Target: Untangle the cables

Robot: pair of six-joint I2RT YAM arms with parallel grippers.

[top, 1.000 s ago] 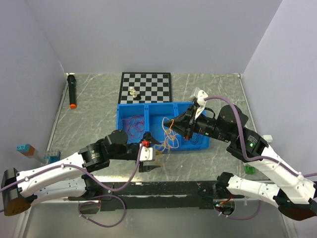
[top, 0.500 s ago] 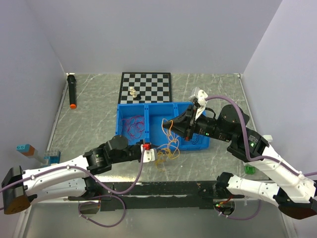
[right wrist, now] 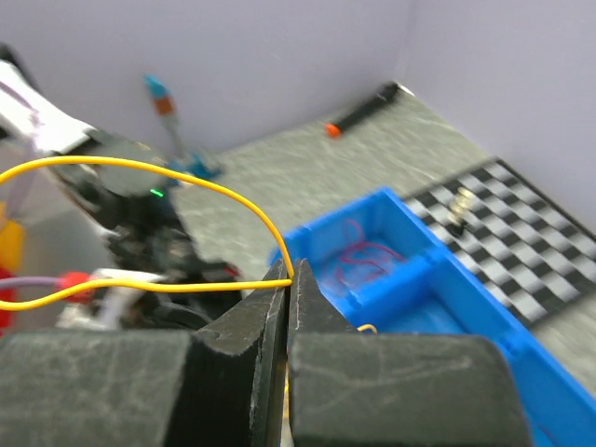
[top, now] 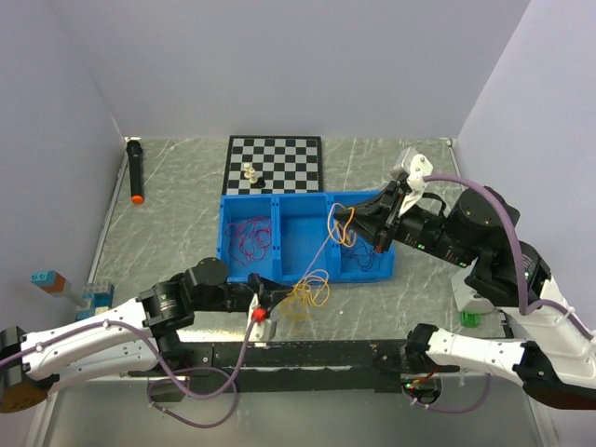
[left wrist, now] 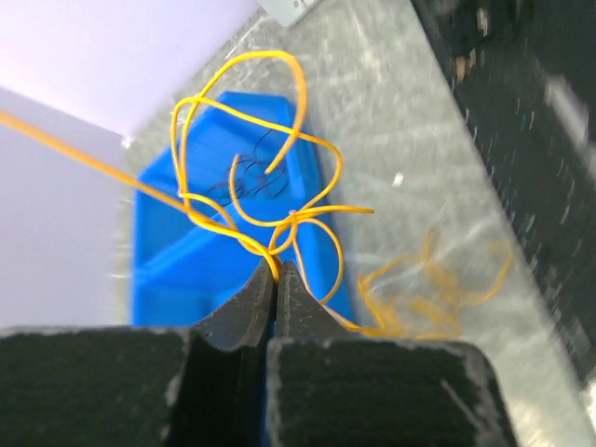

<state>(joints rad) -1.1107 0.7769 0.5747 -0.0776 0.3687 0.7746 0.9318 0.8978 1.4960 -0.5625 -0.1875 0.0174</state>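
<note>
- Left jaws: shut, pinching the orange wire [top: 310,291] at a knot of its loops. They sit at 6 o'clock of the tray [top: 223,244], just off its near wall, well above the bench [top: 177,205].
- Right jaws: shut on the same wire, held above the tray's right part, at 1 o'clock of the left jaws.
- Long axis: one thin strand runs 7-to-1 o'clock between the two grips. The bigger bunch of loops lies just at 2 o'clock of the left jaws, so the left arm is nearer.
- Red wires [top: 250,237] lie in the left compartment, apart from the orange.
- Dark strands [top: 363,264] show faintly in the right compartment. Cannot tell whether the orange loops catch on them.
- Judgement: the next pull goes along that axis, grips moving apart.
- Room: the left arm has bench toward 8 o'clock, and the black strip [top: 307,352] bounds 6 o'clock. The right arm has the side wall at 2 o'clock.
- Risk: loops snagging on the tray's near wall.
</note>
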